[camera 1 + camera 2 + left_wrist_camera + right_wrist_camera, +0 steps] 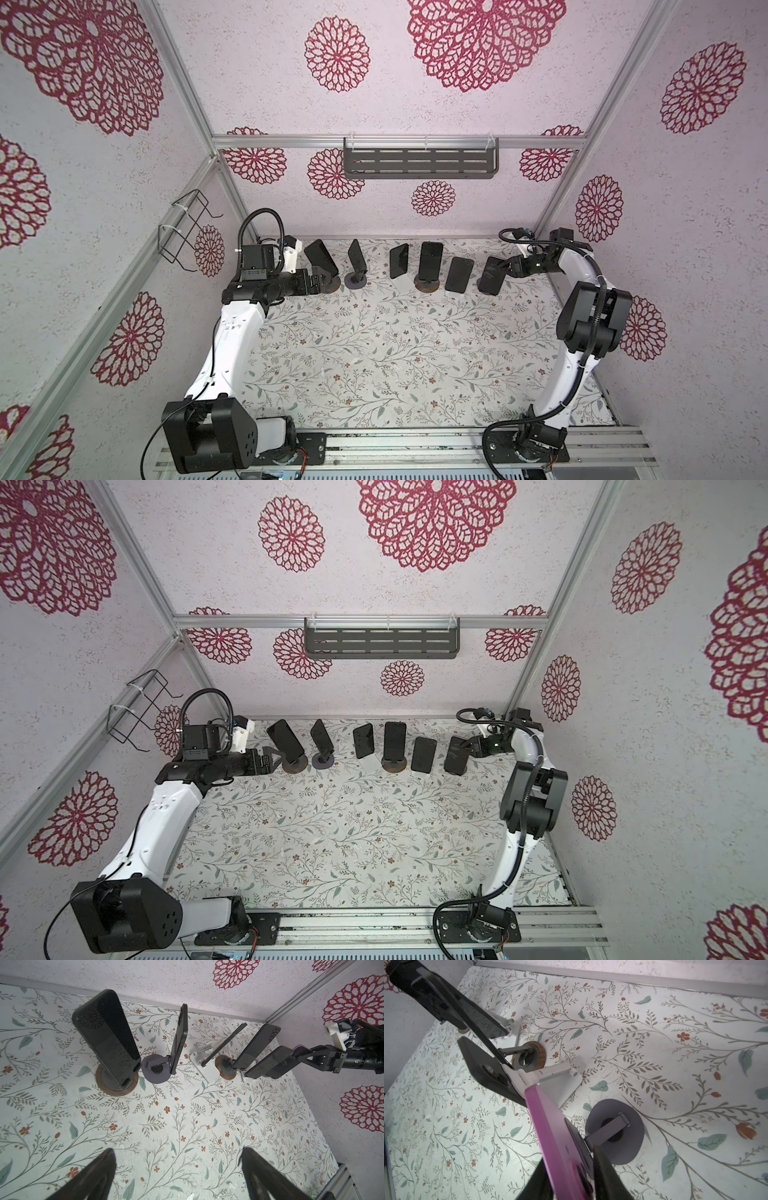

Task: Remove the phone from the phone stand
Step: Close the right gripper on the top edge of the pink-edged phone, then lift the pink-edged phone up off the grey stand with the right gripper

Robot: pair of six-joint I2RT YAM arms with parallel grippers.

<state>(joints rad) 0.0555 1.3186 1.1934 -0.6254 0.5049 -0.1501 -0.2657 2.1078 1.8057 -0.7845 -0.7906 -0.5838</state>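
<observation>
Several dark phones lean on stands in a row along the table's back. The rightmost phone (492, 274) (456, 755) has a pink back (556, 1136) and leans on a grey round-based phone stand (623, 1147). My right gripper (505, 266) (471, 746) (569, 1159) (299, 1053) is closing on this phone's upper end, a finger on each face. The phone still rests against its stand. My left gripper (322, 277) (276, 759) (177, 1150) is open and empty, high beside the wood-based stand (331, 286) of the leftmost phone (320, 258) (108, 1039).
Between the two end phones stand further phones: one on a grey disc (354, 283), one on a white stand (400, 261), one on a wooden base (430, 259), one on a white stand (459, 274). A grey shelf (419, 164) hangs on the back wall and a wire rack (187, 232) on the left wall.
</observation>
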